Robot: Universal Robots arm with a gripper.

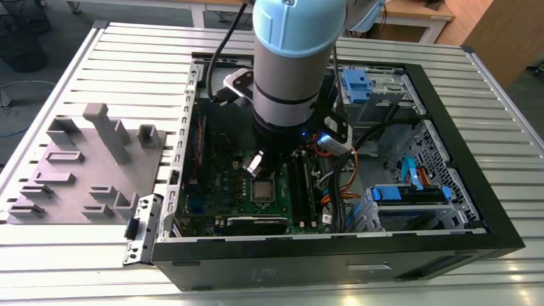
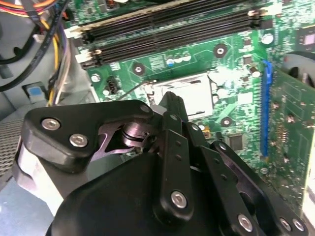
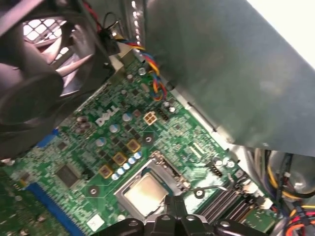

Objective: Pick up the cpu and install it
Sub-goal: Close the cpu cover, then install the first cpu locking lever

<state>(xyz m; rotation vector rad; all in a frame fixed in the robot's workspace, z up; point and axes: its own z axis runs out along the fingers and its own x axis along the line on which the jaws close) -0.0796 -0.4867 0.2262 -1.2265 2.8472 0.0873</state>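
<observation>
In the exterior view the arm [image 1: 289,70] reaches down into one open computer case [image 1: 476,159] on a slatted table [image 1: 127,51], and its pincer [image 1: 255,167] hangs over the one green board [image 1: 225,182]; that view also takes in one grey fixture plate [image 1: 81,166] with upstanding blocks out at nine o'clock from the case, and two blue drive carriers, one [image 1: 355,83] near one o'clock and one [image 1: 408,194] near four o'clock from the pincer; the first wrist view gives what the exterior view hides, namely one dark fan [image 3: 34,73] tilted over the board [image 3: 78,152], a bundle of coloured wires [image 3: 152,78] and the grey case wall [image 3: 221,69]; the second wrist view shows four long black memory slots [image 2: 167,34] and a blue connector strip [image 2: 266,108] on the board [image 2: 236,64], with the pincer's black linkage [image 2: 172,162] in front; there is one cpu [image 1: 264,189], lying flat inside the rectangular socket frame [image 3: 170,172] on the board; in the exterior view it sits just at six o'clock from the pincer, near it; in the first wrist view the cpu [image 3: 146,194] lies just beside the pincer [image 3: 173,209], apart from it and not held; the pincer is shut on nothing.
</observation>
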